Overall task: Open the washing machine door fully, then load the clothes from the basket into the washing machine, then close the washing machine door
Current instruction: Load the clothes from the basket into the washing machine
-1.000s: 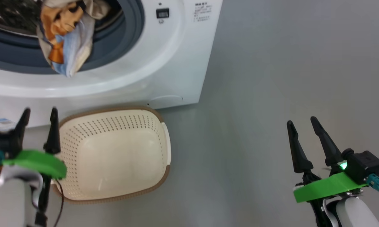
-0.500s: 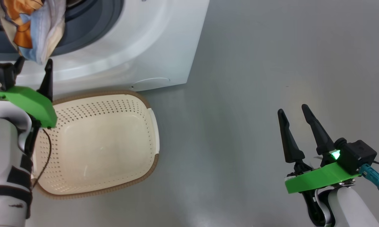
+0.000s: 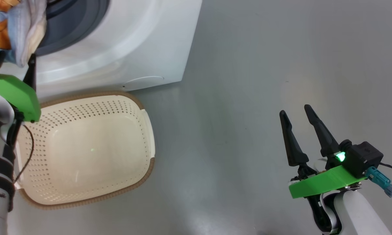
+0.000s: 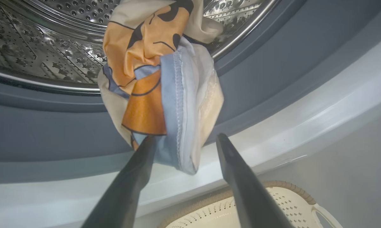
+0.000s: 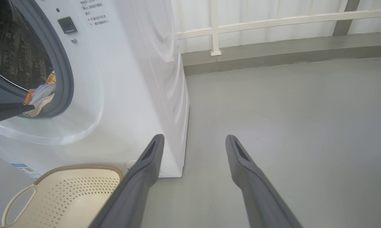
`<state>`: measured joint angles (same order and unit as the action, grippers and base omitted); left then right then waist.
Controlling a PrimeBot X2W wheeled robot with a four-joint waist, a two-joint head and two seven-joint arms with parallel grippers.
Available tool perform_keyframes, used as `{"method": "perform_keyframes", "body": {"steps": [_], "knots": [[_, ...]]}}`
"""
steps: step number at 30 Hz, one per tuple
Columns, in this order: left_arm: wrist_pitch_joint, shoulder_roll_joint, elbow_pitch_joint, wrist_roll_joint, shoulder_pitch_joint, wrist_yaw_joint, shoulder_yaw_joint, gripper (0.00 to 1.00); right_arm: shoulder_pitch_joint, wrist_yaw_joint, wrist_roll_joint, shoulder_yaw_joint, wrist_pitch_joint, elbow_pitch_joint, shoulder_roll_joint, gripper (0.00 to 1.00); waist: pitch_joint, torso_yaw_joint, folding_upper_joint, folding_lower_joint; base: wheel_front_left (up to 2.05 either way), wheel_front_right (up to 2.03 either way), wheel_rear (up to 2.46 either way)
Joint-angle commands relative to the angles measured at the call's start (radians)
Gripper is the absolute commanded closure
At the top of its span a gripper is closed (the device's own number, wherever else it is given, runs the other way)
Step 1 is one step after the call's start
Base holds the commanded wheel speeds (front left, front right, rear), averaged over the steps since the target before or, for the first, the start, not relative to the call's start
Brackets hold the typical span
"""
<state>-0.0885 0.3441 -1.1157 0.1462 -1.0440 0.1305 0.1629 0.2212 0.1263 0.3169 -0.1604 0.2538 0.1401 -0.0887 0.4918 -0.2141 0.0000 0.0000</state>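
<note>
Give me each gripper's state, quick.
Left gripper: open, not clamped on the patterned cloth hanging from the washing machine.
Right gripper: open, empty, above the floor.

Floor (image 3: 264, 81), smooth grey, carrying: one white washing machine (image 3: 134, 39) standing upright; one cream perforated basket (image 3: 85, 109), brown-rimmed, set just before the machine's front base, contact not discernible; raised grey kerb (image 5: 273, 50) under a white railing (image 5: 273, 23) along the far edge.

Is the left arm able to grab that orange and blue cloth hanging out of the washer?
Probably yes. The left gripper is open, its jaws seemingly either side of the cloth's hanging end, and nothing blocks the way.
</note>
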Motion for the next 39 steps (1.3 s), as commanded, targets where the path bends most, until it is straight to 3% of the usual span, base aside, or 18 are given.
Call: {"method": "perform_keyframes", "body": {"steps": [1, 6, 8, 9, 10, 11, 12, 27, 39], "knots": [[-0.014, 0.055, 0.001, -0.007, -0.034, -0.009, -0.012, 0.00, 0.011, 0.004, 0.004, -0.025, 0.008, -0.022, -0.002, 0.00, 0.010, -0.011, 0.0000, 0.0000, 0.00, 0.00, 0.00], [-0.029, 0.068, -0.050, -0.017, -0.071, -0.015, 0.005, 0.00, 0.016, 0.004, 0.005, -0.028, 0.008, -0.022, -0.002, 0.00, 0.021, -0.025, 0.0000, 0.0000, 0.00, 0.00, 0.00], [-0.034, 0.074, -0.068, -0.020, -0.085, -0.017, 0.011, 0.52, 0.015, 0.004, 0.005, -0.028, 0.008, -0.023, -0.001, 0.00, 0.023, -0.029, 0.0000, 0.0000, 0.00, 0.00, 0.00], [-0.037, 0.076, -0.075, -0.021, -0.092, -0.019, 0.013, 0.64, 0.015, 0.004, 0.005, -0.029, 0.008, -0.023, -0.001, 0.00, 0.024, -0.031, 0.0000, 0.0000, 0.00, 0.00, 0.00], [-0.040, 0.078, -0.083, -0.023, -0.098, -0.022, 0.017, 0.85, 0.015, 0.004, 0.005, -0.029, 0.008, -0.023, -0.001, 0.00, 0.025, -0.033, 0.0000, 0.0000, 0.00, 0.00, 0.00], [-0.043, 0.080, -0.089, -0.024, -0.103, -0.023, 0.020, 0.96, 0.015, 0.004, 0.005, -0.030, 0.008, -0.023, 0.000, 0.00, 0.025, -0.035, 0.0000, 0.0000, 0.00, 0.00, 0.00], [-0.045, 0.082, -0.096, -0.024, -0.108, -0.023, 0.022, 1.00, 0.016, 0.004, 0.005, -0.031, 0.008, -0.023, 0.000, 0.00, 0.026, -0.037, 0.0000, 0.0000, 0.00, 0.00, 0.00], [-0.122, 0.071, -0.118, 0.025, -0.244, -0.037, 0.005, 1.00, 0.031, 0.004, 0.008, -0.042, 0.008, -0.030, 0.015, 0.00, 0.065, -0.053, 0.0000, 0.0000, 0.00, 0.00, 0.00], [-0.097, 0.105, -0.140, 0.054, -0.399, -0.082, -0.011, 1.00, 0.064, 0.004, 0.031, -0.084, 0.008, -0.030, 0.036, 0.00, 0.151, -0.128, 0.0000, 0.0000, 0.00, 0.00, 0.00]]}}
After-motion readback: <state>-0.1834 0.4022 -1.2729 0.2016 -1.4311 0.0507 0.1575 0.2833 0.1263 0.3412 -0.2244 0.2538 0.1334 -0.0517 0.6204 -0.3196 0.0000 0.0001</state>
